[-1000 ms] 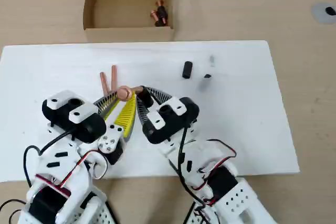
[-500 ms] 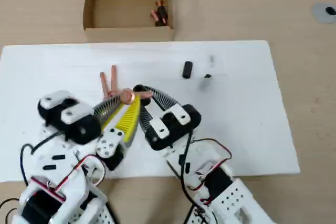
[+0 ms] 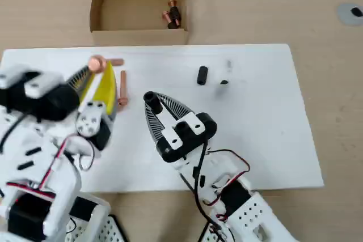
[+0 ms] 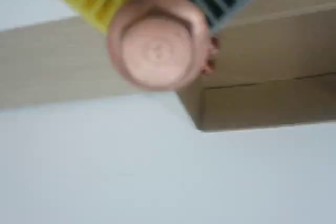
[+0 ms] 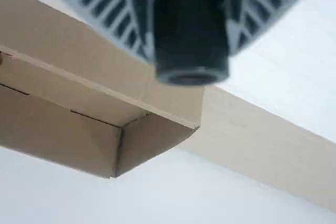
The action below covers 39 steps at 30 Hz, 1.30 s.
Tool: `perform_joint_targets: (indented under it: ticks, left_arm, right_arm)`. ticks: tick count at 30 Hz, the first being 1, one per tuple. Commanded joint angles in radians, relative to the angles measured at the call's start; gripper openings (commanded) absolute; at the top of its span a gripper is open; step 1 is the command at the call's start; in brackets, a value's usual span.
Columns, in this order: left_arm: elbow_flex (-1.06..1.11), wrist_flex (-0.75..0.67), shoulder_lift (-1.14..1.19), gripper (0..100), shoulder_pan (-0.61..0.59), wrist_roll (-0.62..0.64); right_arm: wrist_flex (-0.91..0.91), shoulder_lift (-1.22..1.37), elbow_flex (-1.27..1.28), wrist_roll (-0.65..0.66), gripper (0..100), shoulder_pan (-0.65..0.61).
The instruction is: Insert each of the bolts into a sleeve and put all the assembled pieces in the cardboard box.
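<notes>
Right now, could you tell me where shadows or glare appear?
High view: even light, no glare on the white board. Left wrist view: the bolt head is evenly lit. Right wrist view: the sleeve darkest, one cardboard box face shaded.

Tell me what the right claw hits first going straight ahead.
Probably the cardboard box's front wall; the right claw, shut on a sleeve, aims there. Held low, it might first clip a bolt; height unclear.
</notes>
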Motion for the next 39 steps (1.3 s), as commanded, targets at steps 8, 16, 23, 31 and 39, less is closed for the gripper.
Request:
perform_joint_targets:
  ticks: [8, 16, 23, 31, 39]
  left_arm:
    - [-0.325, 0.204, 0.305, 1, 0.072, 0.018]
    - [-0.471, 0.353, 0.426, 1, 0.097, 0.137]
    - [-0.479, 0.354, 0.424, 1, 0.097, 0.29]
    - [-0.598, 0.463, 0.415, 1, 0.095, 0.387]
    - [-0.545, 0.485, 0.42, 1, 0.095, 0.393]
  right_arm:
    - [-0.021, -0.114, 0.001, 0.025, 0.9, 0.015]
    - [-0.021, -0.131, 0.001, 0.068, 0.9, 0.015]
    - [-0.02, -0.131, 0.001, 0.066, 0.9, 0.012]
    - [-0.02, -0.131, 0.001, 0.066, 0.9, 0.013]
    - [-0.02, -0.131, 0.001, 0.066, 0.9, 0.013]
